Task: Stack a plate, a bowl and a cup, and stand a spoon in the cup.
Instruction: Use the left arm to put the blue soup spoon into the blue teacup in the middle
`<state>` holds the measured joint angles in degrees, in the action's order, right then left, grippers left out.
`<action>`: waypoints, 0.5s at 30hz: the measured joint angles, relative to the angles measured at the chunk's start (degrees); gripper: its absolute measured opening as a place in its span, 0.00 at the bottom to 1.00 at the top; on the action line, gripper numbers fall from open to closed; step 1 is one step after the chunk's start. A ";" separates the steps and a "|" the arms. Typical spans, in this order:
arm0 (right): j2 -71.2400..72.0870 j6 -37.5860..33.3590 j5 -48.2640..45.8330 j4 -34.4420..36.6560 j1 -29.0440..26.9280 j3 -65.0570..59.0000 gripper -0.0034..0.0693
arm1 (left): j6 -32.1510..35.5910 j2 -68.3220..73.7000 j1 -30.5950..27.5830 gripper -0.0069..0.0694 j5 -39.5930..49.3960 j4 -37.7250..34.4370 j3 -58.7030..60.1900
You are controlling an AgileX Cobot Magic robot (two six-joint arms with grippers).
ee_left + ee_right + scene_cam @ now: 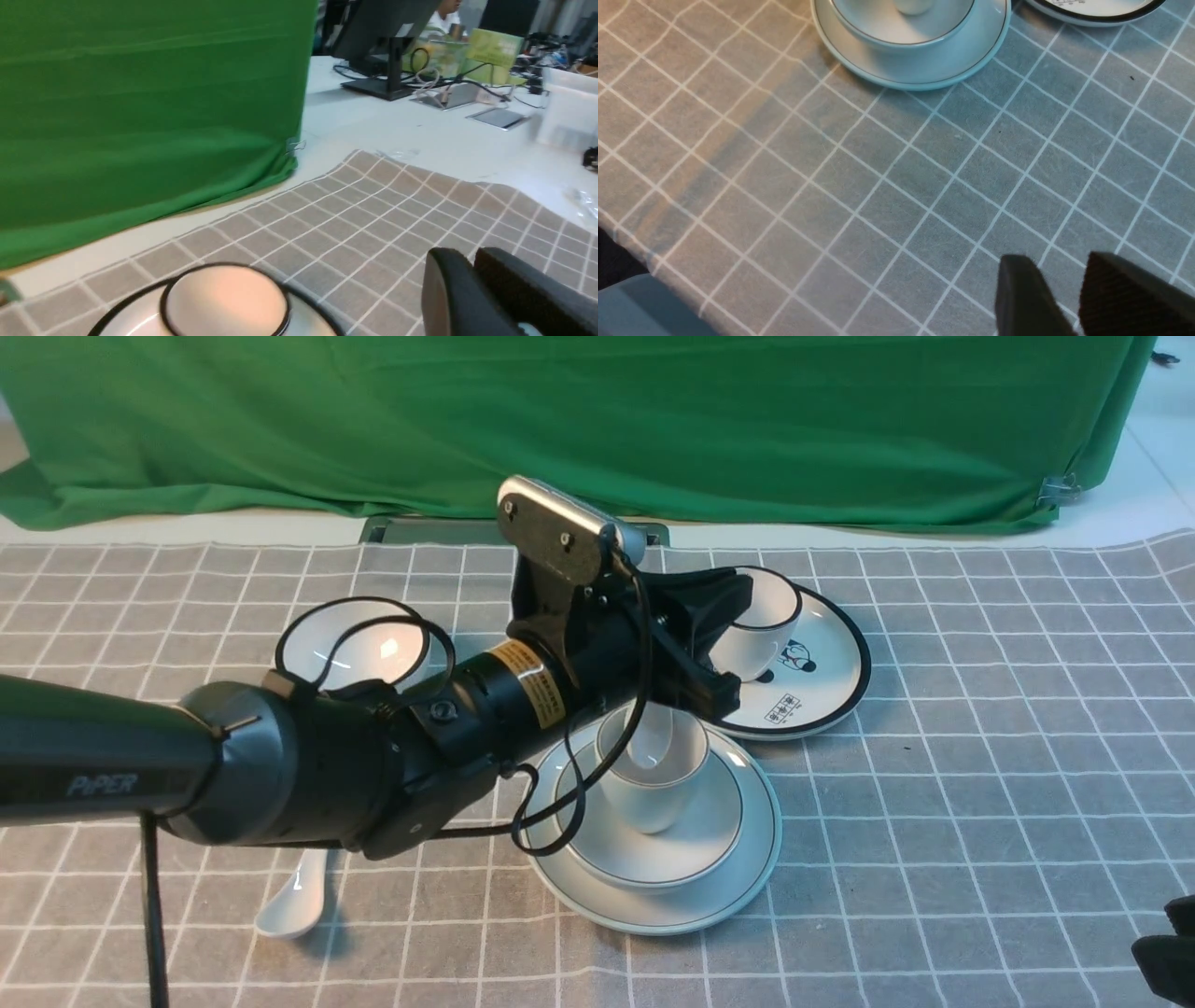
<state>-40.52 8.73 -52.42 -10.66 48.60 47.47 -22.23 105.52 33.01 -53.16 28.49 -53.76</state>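
Spoon (656, 739) plain white ceramic, bowl-end down in pale cup (650, 803).

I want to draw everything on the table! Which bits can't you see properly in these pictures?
- Top of the spoon: front view, behind the left gripper.
- Handle of the other spoon: front view, under the left arm.
- Near side of the black-rimmed bowl: front view, behind that arm.
- Most of the right gripper: front view, cut off by the corner.
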 joint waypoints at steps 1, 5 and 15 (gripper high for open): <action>0.00 0.02 0.00 0.00 0.00 0.00 0.36 | 0.00 0.00 0.00 0.14 -0.82 1.29 0.00; 0.00 0.02 0.00 0.00 0.00 0.00 0.36 | 0.00 0.00 0.00 0.25 -0.58 3.24 0.00; 0.00 0.02 -0.23 0.00 0.00 0.00 0.36 | 0.00 -0.12 0.00 0.53 1.86 3.48 0.00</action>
<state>-40.52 8.75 -52.65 -10.66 48.60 47.47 -22.23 105.40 33.01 -51.30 31.97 -53.76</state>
